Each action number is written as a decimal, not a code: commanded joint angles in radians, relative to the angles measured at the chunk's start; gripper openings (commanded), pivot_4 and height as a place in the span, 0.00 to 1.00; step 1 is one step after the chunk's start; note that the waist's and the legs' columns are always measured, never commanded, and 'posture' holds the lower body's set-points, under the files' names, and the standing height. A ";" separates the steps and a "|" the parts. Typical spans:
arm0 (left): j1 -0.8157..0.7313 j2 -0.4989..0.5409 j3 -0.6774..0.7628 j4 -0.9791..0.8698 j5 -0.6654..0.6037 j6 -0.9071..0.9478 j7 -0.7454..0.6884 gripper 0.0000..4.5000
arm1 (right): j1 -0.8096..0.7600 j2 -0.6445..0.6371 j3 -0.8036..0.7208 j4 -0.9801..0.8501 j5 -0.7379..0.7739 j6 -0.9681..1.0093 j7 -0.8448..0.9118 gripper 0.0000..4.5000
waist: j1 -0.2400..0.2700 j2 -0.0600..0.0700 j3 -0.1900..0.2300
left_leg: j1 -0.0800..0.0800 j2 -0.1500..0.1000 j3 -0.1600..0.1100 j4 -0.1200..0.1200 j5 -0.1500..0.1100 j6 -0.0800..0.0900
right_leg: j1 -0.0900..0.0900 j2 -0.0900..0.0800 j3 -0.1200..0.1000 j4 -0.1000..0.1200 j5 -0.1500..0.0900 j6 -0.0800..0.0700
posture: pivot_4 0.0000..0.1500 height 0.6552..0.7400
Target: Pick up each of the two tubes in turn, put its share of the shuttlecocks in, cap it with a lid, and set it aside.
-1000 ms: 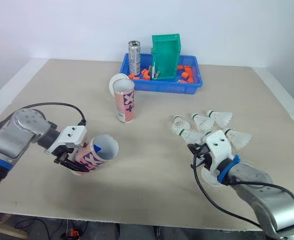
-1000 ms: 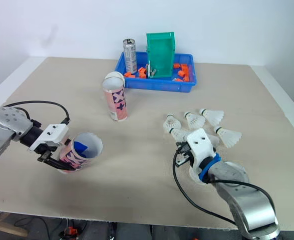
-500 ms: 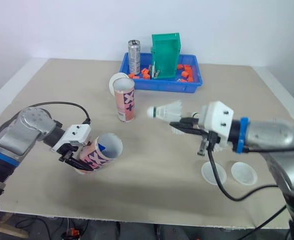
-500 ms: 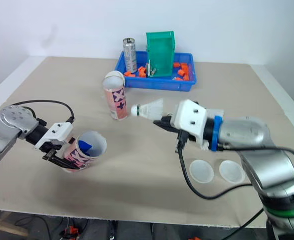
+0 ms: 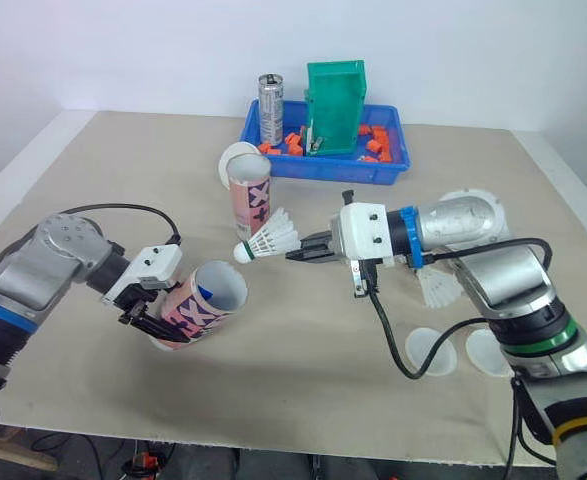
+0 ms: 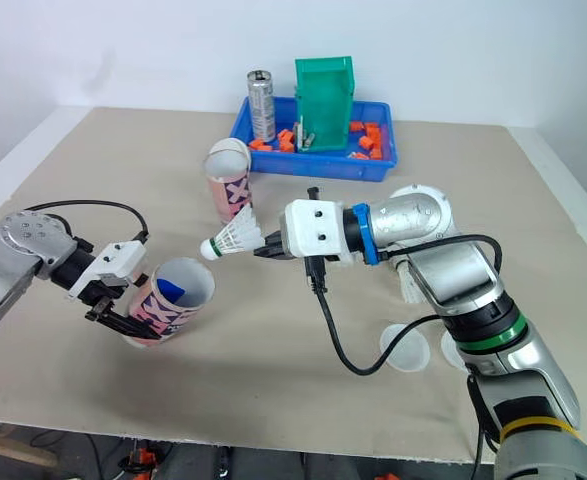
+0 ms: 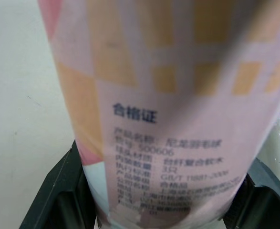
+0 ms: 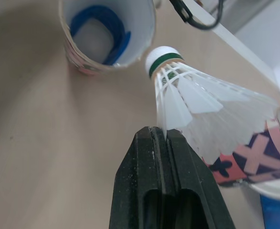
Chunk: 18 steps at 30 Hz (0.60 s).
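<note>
We see a beige table (image 5: pixel 303 400) vs a plain white wall (image 5: pixel 153 50). The blue tray (image 5: pixel 318 172) sits at the far side w/ a green bin (image 5: pixel 335 105) in it and a can (image 5: pixel 270 110) at its left end. Just in front of the tray's left corner the standing tube (image 5: pixel 249 208) is upright, w/ a white lid (image 5: pixel 235 160) behind it. Well in front-left of the tray, the L gripper (image 5: pixel 143 310) is clamped round the tilted tube (image 5: pixel 198 305); sth blue is inside, can't tell what. Between tray and tilted tube, the R gripper (image 5: pixel 301 253) has its fingers pinched tight on the shuttlecock (image 5: pixel 268 240) skirt, cork toward the tube's mouth. Two loose lids (image 5: pixel 428 350) lie flat, well in front of the tray's right end. A spare shuttlecock (image 5: pixel 438 288) is half hidden behind the R arm, so we can't count any others.
</note>
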 commanded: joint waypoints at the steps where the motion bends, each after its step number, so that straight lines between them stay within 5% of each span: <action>1: 0.019 0.012 0.017 -0.035 -0.001 0.017 0.000 0.65 | -0.042 0.003 -0.059 0.006 0.028 -0.026 0.025 0.01 | 0.000 0.000 0.000 | 0.000 0.000 0.000 0.000 0.000 0.000 | 0.000 0.000 0.000 0.000 0.000 0.000 | 1.00 0.95; 18: 0.029 0.012 0.017 -0.025 0.014 -0.003 0.000 0.65 | -0.032 0.040 0.011 -0.043 0.043 0.036 0.123 0.01 | -0.001 0.000 0.000 | 0.004 0.002 0.000 0.002 0.000 0.000 | -0.002 0.003 0.000 0.013 -0.004 -0.004 | 1.00 0.95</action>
